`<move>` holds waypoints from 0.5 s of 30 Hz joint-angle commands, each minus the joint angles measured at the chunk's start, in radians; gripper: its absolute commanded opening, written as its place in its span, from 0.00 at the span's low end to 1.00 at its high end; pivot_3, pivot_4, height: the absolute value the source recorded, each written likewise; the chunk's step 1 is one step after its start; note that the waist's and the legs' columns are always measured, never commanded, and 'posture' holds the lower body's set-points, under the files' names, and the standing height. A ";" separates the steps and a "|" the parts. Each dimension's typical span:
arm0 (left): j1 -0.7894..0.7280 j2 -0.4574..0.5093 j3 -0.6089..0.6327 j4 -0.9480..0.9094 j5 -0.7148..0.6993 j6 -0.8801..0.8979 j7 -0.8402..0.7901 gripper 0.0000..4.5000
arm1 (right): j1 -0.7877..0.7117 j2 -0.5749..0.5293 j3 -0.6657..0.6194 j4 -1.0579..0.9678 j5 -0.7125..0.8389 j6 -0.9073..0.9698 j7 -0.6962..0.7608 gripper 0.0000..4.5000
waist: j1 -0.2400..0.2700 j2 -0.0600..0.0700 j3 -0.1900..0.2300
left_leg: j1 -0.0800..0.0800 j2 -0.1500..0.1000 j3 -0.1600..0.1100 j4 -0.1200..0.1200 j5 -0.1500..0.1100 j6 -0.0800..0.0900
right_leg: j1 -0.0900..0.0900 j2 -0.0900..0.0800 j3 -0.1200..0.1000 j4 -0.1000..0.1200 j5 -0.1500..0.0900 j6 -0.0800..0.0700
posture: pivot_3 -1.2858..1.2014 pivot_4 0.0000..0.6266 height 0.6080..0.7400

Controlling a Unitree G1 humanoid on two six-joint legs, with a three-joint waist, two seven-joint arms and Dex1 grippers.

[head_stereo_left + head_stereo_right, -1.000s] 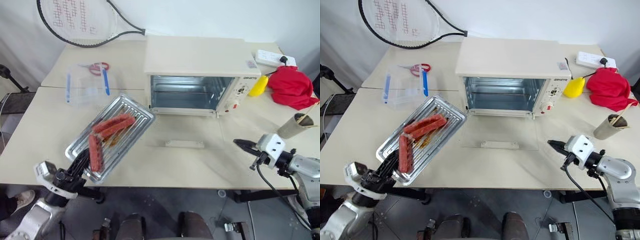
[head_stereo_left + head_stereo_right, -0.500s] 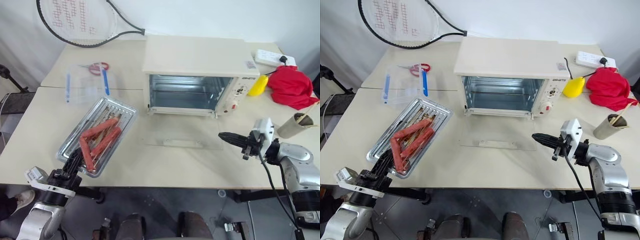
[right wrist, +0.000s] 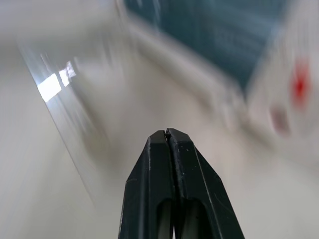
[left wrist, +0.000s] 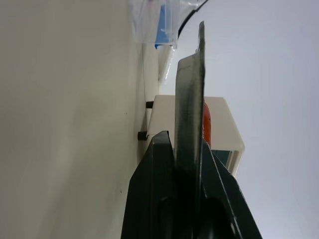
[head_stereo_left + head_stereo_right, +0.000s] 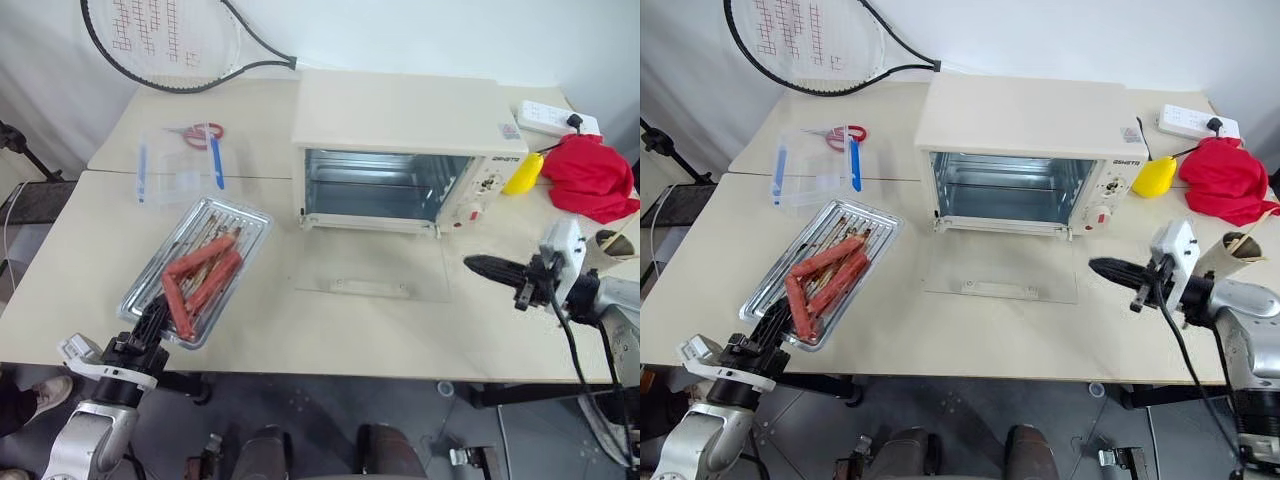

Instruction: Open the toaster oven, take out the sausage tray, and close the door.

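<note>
The sausage tray (image 5: 197, 268), which a second ago hung tilted above the table (image 5: 90, 250) with its far end raised toward the oven, now lies flat on the table to the left of the toaster oven (image 5: 405, 150), just in front of the clear plastic box with blue strips (image 5: 180, 165). Its three or four reddish sausages (image 5: 197, 280) have slid into a loose bunch near the middle. The left gripper (image 5: 150, 325) remains clamped on the tray's near rim at the table's front edge; the left wrist view shows the thin metal lip pinched between the two black fingers (image 4: 149, 199). The right gripper (image 5: 1110, 268), fingers pressed together and holding nothing, has risen and swung from the table's front right toward the oven, and now hovers level beside the right edge of the door (image 5: 372, 272). The door lies fully open, flat on the table in front of the empty oven cavity, its cream bar handle (image 5: 370, 288) toward the robot. The right wrist view is blurred, so how close the tip is to the glass cannot be judged there, though it looks apart from it. The take-out step seems all but done: the left gripper has only to let go. The right arm appears to be lining up to get under the door or its handle and swing it up shut.
</note>
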 commanded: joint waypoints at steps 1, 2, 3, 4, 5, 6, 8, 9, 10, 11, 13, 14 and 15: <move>-0.013 0.001 0.004 -0.052 -0.031 -0.003 -0.001 0.00 | -0.026 0.018 0.052 0.047 -0.046 -0.067 0.057 0.01 | -0.004 0.000 0.000 | 0.000 0.000 0.000 0.000 0.000 0.000 | 0.000 0.001 0.000 0.000 0.000 0.000 | 0.52 0.24 1.00; -0.021 -0.003 0.005 -0.053 -0.031 -0.008 0.006 0.00 | -0.038 0.029 0.072 0.065 -0.062 -0.079 0.064 0.01 | -0.006 0.000 0.000 | 0.001 0.001 0.000 0.000 0.000 0.000 | 0.000 0.001 0.000 0.000 0.000 0.000 | 0.52 0.24 1.00; -0.028 -0.006 0.003 -0.054 -0.031 -0.011 0.011 0.00 | -0.053 0.054 0.087 0.089 -0.069 -0.103 0.072 0.01 | -0.007 0.000 0.000 | 0.001 0.001 0.000 0.000 0.000 0.000 | 0.000 0.002 0.001 0.001 0.000 0.000 | 0.52 0.24 1.00; -0.033 -0.008 0.001 -0.054 -0.031 -0.013 0.017 0.00 | -0.066 0.074 0.098 0.108 -0.073 -0.120 0.080 0.01 | -0.007 0.000 0.000 | 0.001 0.001 0.001 0.000 0.000 0.000 | 0.000 0.002 0.001 0.001 0.000 0.000 | 0.52 0.24 1.00; -0.036 -0.010 0.000 -0.054 -0.031 -0.013 0.021 0.00 | -0.075 0.088 0.104 0.121 -0.076 -0.131 0.086 0.01 | -0.007 0.000 0.000 | 0.001 0.001 0.001 0.000 0.000 0.000 | 0.000 0.002 0.001 0.001 0.000 0.000 | 0.52 0.24 1.00; -0.039 -0.011 0.000 -0.056 -0.031 -0.013 0.023 0.00 | -0.083 0.104 0.102 0.121 -0.064 -0.141 0.101 0.01 | -0.004 0.000 0.000 | 0.001 0.001 0.001 0.000 0.000 -0.001 | 0.000 0.002 0.001 0.001 0.000 0.000 | 0.52 0.24 1.00; -0.044 -0.015 0.002 -0.061 -0.031 -0.018 0.027 0.00 | -0.092 0.121 0.092 0.115 -0.042 -0.133 0.116 0.01 | -0.003 0.000 0.000 | 0.001 0.001 0.000 0.000 0.000 -0.001 | -0.001 0.001 0.001 0.000 0.000 0.000 | 0.52 0.24 1.00; -0.045 -0.017 0.002 -0.064 -0.031 -0.021 0.029 0.00 | -0.094 0.126 0.086 0.112 -0.033 -0.123 0.118 0.01 | -0.002 0.000 0.000 | 0.000 0.001 0.000 0.000 0.000 -0.001 | -0.001 0.001 0.000 0.000 0.000 0.000 | 0.52 0.24 1.00; -0.045 -0.017 0.002 -0.067 -0.031 -0.022 0.030 0.00 | -0.097 0.133 0.077 0.106 -0.020 -0.117 0.121 0.01 | 0.000 0.000 0.000 | 0.000 0.001 0.000 0.000 0.000 -0.001 | -0.001 0.001 0.000 0.000 0.000 0.000 | 0.52 0.24 1.00; -0.043 -0.018 0.003 -0.072 -0.031 -0.024 0.029 0.00 | -0.099 0.141 0.061 0.084 0.009 -0.092 0.116 0.01 | 0.001 0.000 0.000 | 0.000 0.001 -0.001 0.000 0.000 -0.001 | 0.000 0.001 0.000 0.000 0.000 0.000 | 0.52 0.24 1.00; -0.038 -0.017 0.006 -0.078 -0.031 -0.031 0.036 0.00 | -0.099 0.150 0.028 0.039 0.058 -0.041 0.097 0.01 | 0.001 0.000 0.000 | -0.001 0.001 -0.001 0.000 0.000 -0.001 | 0.000 0.001 0.000 0.000 0.000 0.000 | 0.52 0.24 1.00; -0.038 -0.016 0.007 -0.080 -0.031 -0.035 0.041 0.00 | -0.097 0.151 0.017 0.023 0.072 -0.022 0.090 0.01 | 0.000 0.000 0.000 | 0.000 0.001 -0.001 0.000 0.000 -0.001 | 0.000 0.001 0.000 0.000 0.000 0.000 | 0.52 0.24 1.00; -0.036 -0.017 0.008 -0.084 -0.031 -0.036 0.038 0.00 | -0.096 0.150 0.002 0.004 0.090 0.002 0.078 0.01 | 0.000 0.000 0.000 | 0.000 0.001 -0.001 0.000 0.000 -0.001 | 0.000 0.001 0.000 0.000 0.000 0.000 | 0.52 0.24 1.00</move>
